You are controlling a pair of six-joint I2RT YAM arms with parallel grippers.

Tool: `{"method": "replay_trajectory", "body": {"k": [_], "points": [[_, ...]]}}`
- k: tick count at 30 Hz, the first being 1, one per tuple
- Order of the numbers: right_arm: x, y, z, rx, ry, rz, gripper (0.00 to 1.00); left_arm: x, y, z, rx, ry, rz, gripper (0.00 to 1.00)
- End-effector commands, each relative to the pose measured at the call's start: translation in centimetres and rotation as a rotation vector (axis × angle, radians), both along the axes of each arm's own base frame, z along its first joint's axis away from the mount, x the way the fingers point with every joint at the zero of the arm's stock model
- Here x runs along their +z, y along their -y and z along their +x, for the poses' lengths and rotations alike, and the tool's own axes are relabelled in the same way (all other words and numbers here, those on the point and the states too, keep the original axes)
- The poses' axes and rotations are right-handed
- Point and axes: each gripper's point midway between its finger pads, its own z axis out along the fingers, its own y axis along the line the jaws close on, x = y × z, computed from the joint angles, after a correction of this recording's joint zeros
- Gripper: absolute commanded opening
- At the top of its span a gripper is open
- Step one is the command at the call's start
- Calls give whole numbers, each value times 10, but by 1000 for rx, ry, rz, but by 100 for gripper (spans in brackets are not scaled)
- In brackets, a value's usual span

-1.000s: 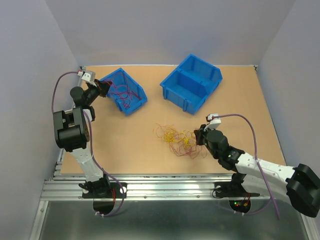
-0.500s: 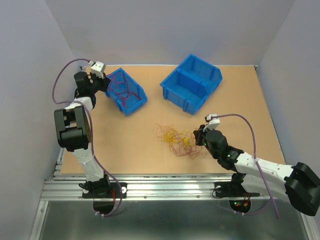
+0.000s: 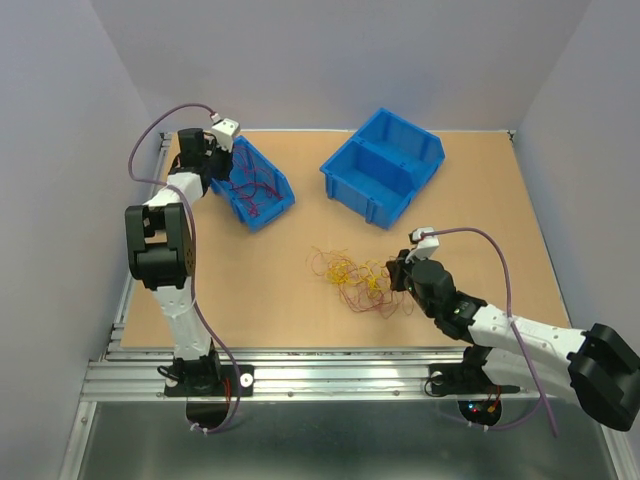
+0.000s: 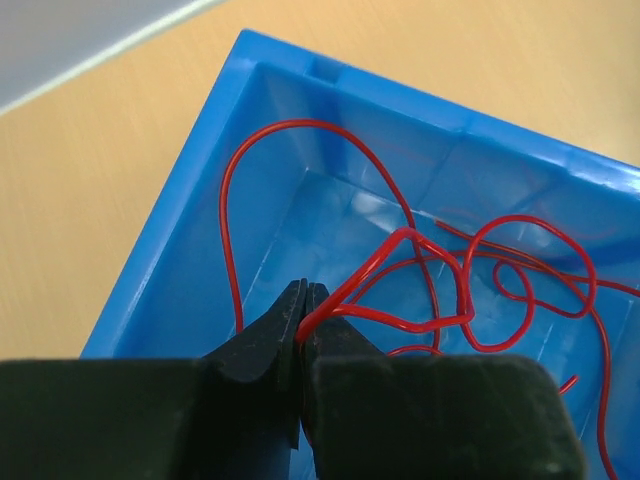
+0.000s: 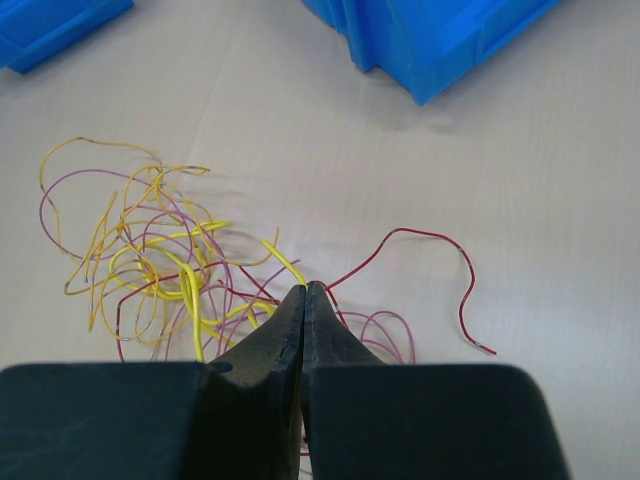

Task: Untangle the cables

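Tabletop [image 3: 250,270]: cable tangle [image 3: 360,280] mid-frame.
Left end effector [image 4: 303,300]: clamped on red cable [image 4: 400,240] in blue bin [image 4: 200,230].
Right end effector [image 5: 304,295]: together, at tangle's edge.

Left tool [image 4: 303,300] (pinching red cable [image 4: 223,215]) swung rearward along the bin [image 3: 278,205].

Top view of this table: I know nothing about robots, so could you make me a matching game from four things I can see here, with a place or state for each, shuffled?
Things
1. left end effector
2. right end effector
3. divided blue bin
4. yellow and red cable tangle

Places or states
A. lying loose in the middle of the table
B. shut on a red cable over the small blue bin
C. at the far side, nothing seen inside
D. shut, tips at the tangle's edge

Pairs: 1-B, 2-D, 3-C, 4-A
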Motion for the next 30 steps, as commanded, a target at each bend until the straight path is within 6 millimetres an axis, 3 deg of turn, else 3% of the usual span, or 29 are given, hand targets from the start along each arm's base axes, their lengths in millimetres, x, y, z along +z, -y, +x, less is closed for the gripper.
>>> {"method": "replay_trajectory", "body": {"k": [1,2,3,5,8,15,20,23,25,26,27,28,29,30], "points": [[12,-6,4,8,42,29,1,17,-11,4,50,-17,13,20],[12,-7,4,10,42,29,0,20,-12,4,56,-13,9,24],[12,-6,4,10,41,29,1,22,-11,3,54,-7,9,40],[11,-7,4,13,40,26,1,34,-9,2,45,17,2,55],[12,-9,5,18,44,29,0,50,-5,-2,34,43,-12,63],[19,-18,3,71,73,53,1,94,0,-14,29,109,-20,69],[27,-22,-1,110,101,84,1,128,7,-23,68,153,11,78],[29,-25,-3,137,116,87,0,134,4,-33,106,142,26,78],[35,-31,-6,176,140,102,1,134,20,-42,95,140,36,79],[38,-37,-8,220,153,99,1,147,25,-49,83,169,33,79],[44,-40,-10,238,165,106,0,139,40,-59,39,158,27,79],[50,-43,-10,255,178,115,0,144,51,-65,12,177,17,79],[63,-47,-12,280,204,131,1,165,71,-78,-48,237,-8,79],[73,-50,-13,295,222,149,1,161,85,-87,-82,248,-24,79]]}}
